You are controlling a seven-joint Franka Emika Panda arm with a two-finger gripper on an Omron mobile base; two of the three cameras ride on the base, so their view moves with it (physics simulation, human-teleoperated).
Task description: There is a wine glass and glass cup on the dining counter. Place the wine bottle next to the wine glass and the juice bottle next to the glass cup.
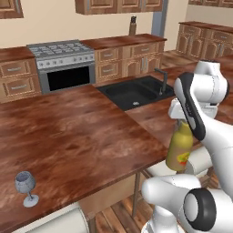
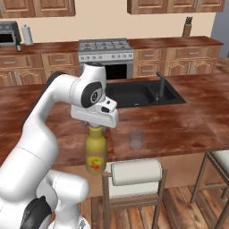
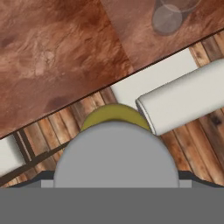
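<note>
Mustard-yellow juice bottle (image 2: 96,154) clamped in claw (image 2: 95,127) — hanging off bench (image 2: 188,125) near edge. Next: carry inward, set beside glass cup (image 2: 136,138).

The arm (image 2: 44,116) is glossy white, built of rounded, bulging segments. Black bands and round dark discs mark its joints.

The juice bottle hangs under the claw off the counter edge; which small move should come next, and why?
Probably carry the juice bottle forward over the dining counter toward the glass cup: it hangs from the claw above the stool, not over the wood.
</note>
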